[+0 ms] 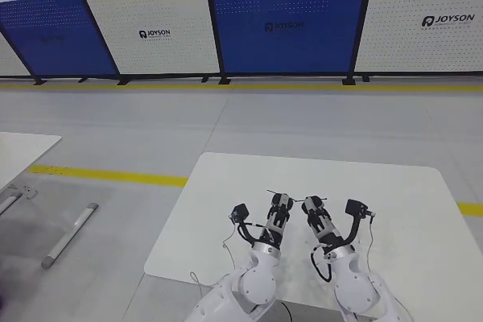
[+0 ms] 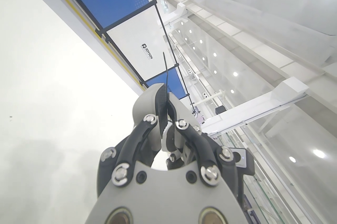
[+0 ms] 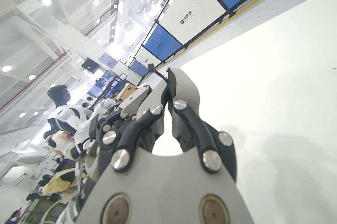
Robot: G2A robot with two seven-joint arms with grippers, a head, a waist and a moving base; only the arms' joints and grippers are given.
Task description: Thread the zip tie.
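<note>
Black zip tie [image 2: 166, 72] hangs above the white table [image 1: 386, 193], its thin tail clamped in the left pincer [image 2: 165, 101] and its head end in the right pincer [image 3: 168, 93], apparently to align them for threading.

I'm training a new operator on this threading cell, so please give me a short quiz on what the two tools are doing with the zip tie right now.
1. True or false: the left tool is open and empty.
2. What sticks out of the right tool? A) the blocky head end of the zip tie B) a screw C) nothing
3. Fill in: both tools are side by side over the white ____.

Key: 1 false, it is shut on the zip tie's thin strip end. 2 A. 3 table.
</note>
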